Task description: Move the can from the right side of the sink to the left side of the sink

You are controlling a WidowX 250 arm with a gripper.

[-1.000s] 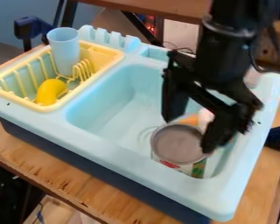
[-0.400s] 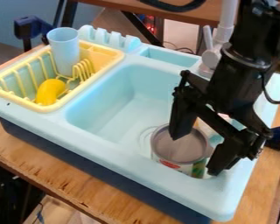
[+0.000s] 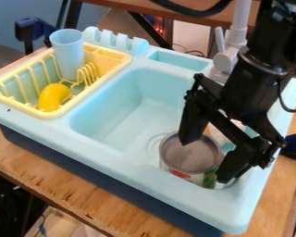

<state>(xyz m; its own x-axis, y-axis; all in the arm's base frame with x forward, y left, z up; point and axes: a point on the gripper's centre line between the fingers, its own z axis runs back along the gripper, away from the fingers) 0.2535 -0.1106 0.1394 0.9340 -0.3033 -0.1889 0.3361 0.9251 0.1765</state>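
While the gripper (image 3: pixel 205 158) hangs w/ fingers spread over the can (image 3: pixel 186 155), lower R of ctr in the sink (image 3: pixel 110 118), the can's label (image 3: pixel 181 174) shows red & green, print unreadable. Upper L: yellow rack (image 3: pixel 63 112) w/ blue cup (image 3: pixel 68 53) & yellow item (image 3: pixel 52 97).

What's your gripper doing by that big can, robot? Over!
Gripper open, empty, at the can. Can upright in the sink. Pale thing behind it, partly hidden by the gripper.
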